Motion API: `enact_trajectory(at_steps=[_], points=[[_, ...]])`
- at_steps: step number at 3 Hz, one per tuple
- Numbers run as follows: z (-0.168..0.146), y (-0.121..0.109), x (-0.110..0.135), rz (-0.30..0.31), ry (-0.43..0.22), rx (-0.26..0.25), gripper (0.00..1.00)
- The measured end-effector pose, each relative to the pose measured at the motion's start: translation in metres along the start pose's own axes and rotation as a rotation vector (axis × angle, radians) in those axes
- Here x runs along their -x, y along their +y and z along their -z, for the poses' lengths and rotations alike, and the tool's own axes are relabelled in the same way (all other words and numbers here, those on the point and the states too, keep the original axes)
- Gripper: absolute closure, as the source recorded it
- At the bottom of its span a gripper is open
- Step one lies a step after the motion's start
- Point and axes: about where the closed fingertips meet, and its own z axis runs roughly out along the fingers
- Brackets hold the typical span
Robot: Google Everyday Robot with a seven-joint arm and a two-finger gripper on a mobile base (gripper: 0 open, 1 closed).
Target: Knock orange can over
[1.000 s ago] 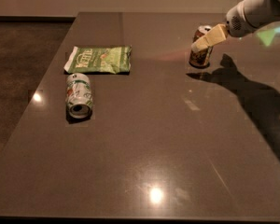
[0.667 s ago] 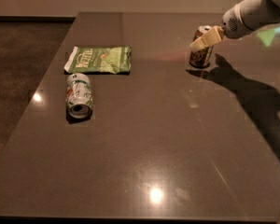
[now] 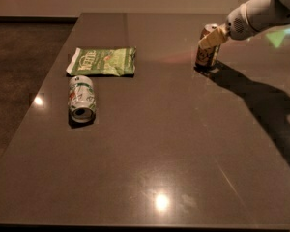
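Observation:
The orange can (image 3: pixel 206 53) stands on the dark table at the far right, its top leaning slightly to the right. My gripper (image 3: pixel 211 38) reaches in from the upper right on a white arm. Its tan fingertips lie against the can's upper part, just below the rim.
A white-and-green can (image 3: pixel 82 98) lies on its side at the left, its open end facing the front. A green snack bag (image 3: pixel 103 62) lies flat just behind it. The table's left edge (image 3: pixel 48 88) borders a dark floor. My arm casts a shadow over the right side.
The gripper has stayed against the can's top. The can's top has shifted a little to the right.

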Motion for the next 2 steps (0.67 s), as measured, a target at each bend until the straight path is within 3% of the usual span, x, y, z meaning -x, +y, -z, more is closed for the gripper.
enact_trajectory(at_steps=[1,2], points=[[0.015,0.013,0.015,0.051,0.021,0.008,0.88],[0.034,0.031,0.029,0.121,0.116,0.014,1.00]])
